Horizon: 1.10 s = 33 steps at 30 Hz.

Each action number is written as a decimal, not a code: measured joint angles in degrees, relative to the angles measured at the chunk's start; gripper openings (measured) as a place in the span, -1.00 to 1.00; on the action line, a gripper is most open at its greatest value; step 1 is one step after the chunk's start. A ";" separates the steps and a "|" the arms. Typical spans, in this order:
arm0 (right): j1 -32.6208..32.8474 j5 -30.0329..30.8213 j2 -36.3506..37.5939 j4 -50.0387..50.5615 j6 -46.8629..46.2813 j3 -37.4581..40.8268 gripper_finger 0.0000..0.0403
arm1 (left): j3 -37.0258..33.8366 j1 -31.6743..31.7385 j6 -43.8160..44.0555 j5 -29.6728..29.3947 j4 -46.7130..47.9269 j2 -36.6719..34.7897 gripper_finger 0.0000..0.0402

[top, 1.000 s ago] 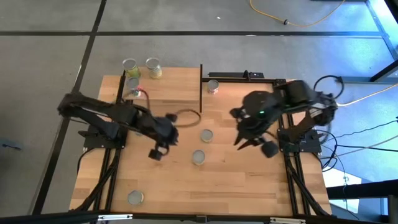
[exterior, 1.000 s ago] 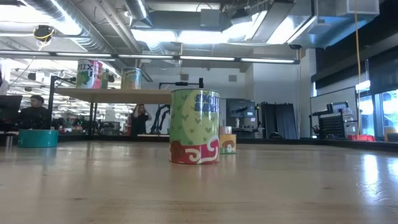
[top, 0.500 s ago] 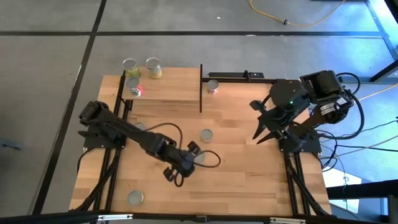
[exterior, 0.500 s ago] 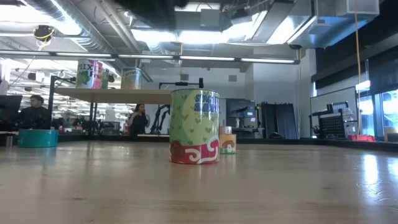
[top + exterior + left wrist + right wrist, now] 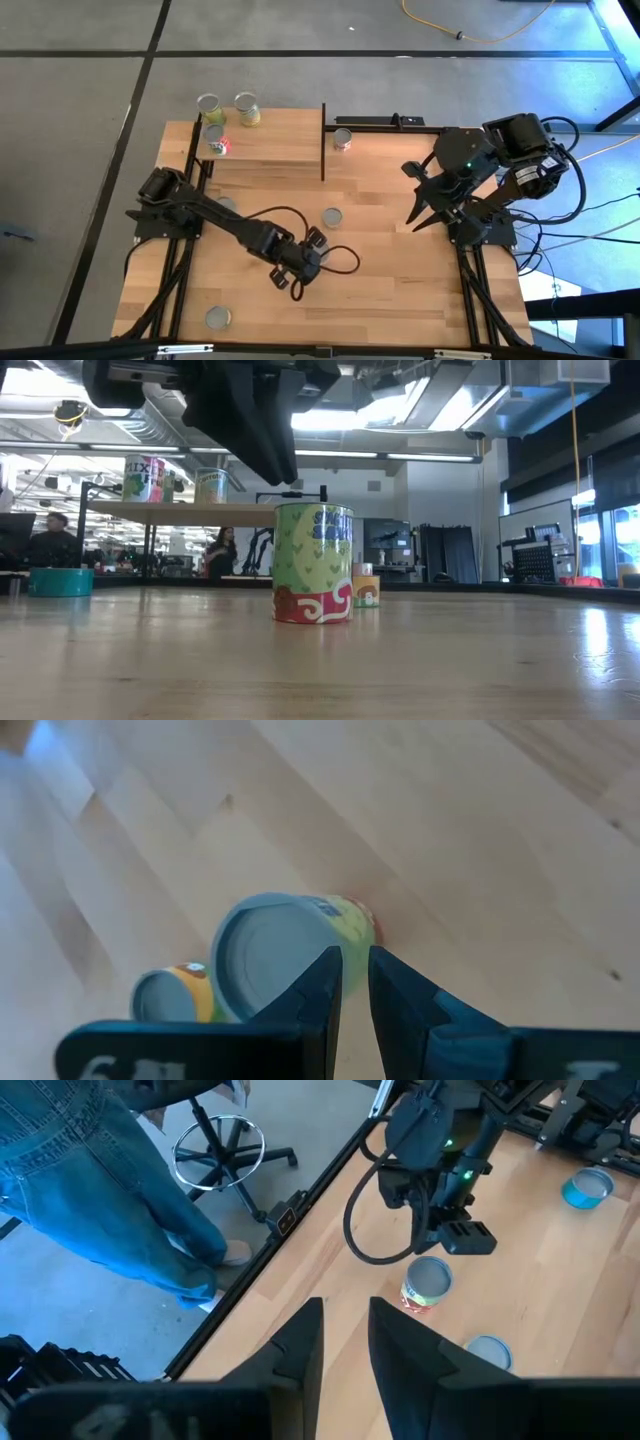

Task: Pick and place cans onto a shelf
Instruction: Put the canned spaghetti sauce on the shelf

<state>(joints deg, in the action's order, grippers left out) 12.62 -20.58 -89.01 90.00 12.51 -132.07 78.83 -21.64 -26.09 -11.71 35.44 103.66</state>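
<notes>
A green-labelled can stands upright on its base on the tabletop; it also shows in the left wrist view. My left gripper is part open and points down just above that can's top, near its rim. In the low view its dark fingers stop short of the can. From above, the gripper covers the can. A small yellow can stands just beyond. The shelf at the far left carries three cans. My right gripper is open and empty at the right side.
A can stands right of the shelf's black panel. Another can is near the front left corner, and a teal tin lies near the left arm's base. A person in jeans and a stool are beside the table.
My left gripper has swung from near the shelf toward the table's near edge and right, and has come down over the green can, entering the low view from above. My right gripper has drawn back toward the table's right edge and then kept still. No can has moved.
</notes>
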 joint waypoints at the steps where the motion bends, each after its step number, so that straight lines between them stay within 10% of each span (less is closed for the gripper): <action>1: 0.00 0.00 0.00 0.00 0.00 0.00 -0.58 | 0.00 0.15 0.01 -0.09 0.05 0.00 -0.76; 33: 0.00 0.00 -0.02 0.00 0.00 0.00 -0.58 | 0.11 1.80 4.42 -0.75 1.13 3.39 -0.97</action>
<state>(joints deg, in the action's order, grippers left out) 12.62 -20.58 -89.03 90.00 12.51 -132.07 78.94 -19.84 -21.66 -12.47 36.57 107.04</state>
